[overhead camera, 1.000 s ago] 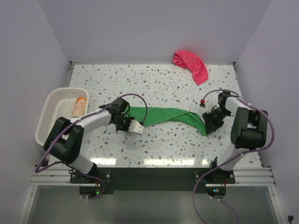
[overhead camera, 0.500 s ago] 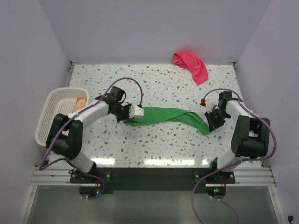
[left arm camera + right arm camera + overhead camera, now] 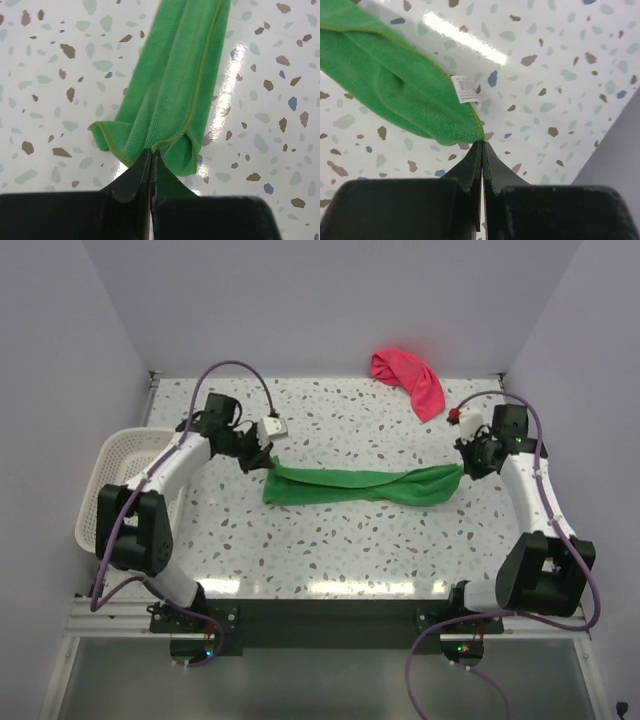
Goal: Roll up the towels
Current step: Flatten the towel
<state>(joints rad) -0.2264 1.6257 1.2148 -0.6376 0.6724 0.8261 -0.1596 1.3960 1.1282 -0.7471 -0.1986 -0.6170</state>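
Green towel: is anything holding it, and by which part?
The green towel: left claw pinches one end's hem, right claw the opposite end's corner.

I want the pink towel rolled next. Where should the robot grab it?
Probably the pink towel by its flat near tail, coming from above on the near side: its far end is bunched up beside the back wall.

- top view looks steeply down from high behind the near edge of the table point(image 3: 330, 540), far enough to take in all of it;
- left wrist view sits close behind the left gripper point(image 3: 151, 156), facing one end of the green towel point(image 3: 170, 95);
- right wrist view sits equally close behind the right gripper point(image 3: 482, 147), facing the other end; all three share that towel
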